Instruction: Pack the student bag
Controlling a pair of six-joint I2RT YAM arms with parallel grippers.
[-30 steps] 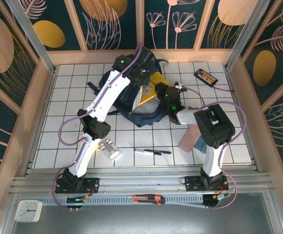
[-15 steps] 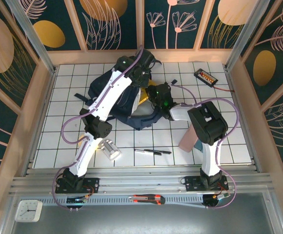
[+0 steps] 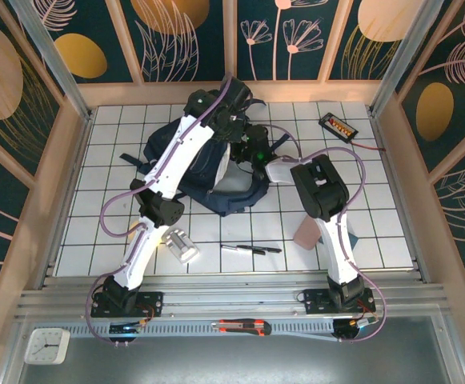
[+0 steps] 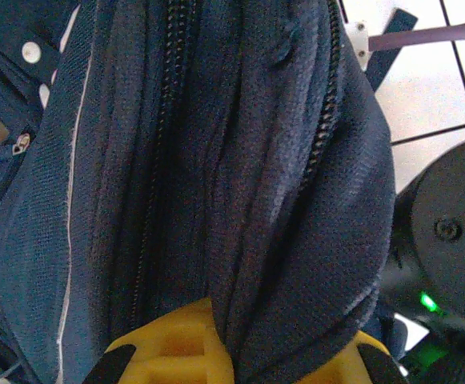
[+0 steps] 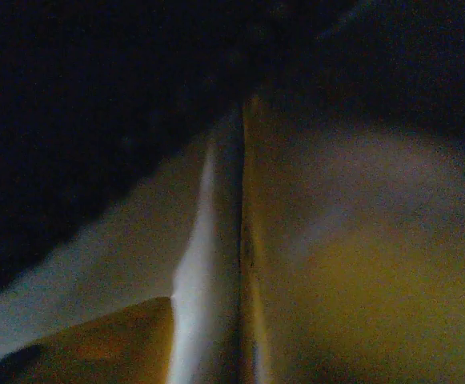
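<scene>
- White gridded tabletop (image 3: 120,232), hemmed by floral panels (image 3: 184,36), carries the student bag (image 3: 220,190) at its far centre.
- We see the left gripper (image 4: 232,356) pinched tight on a fold of the bag's navy fabric, beside a zip (image 4: 164,160).
- We find the right gripper (image 3: 246,152) pushed into the bag's mouth; its jaws are at least partly open, though we cannot tell whether they are moving.
- Near the arms lie a flat silver object (image 3: 182,246), a pen (image 3: 250,249) and a pink block (image 3: 306,232), all apart from the bag.
</scene>
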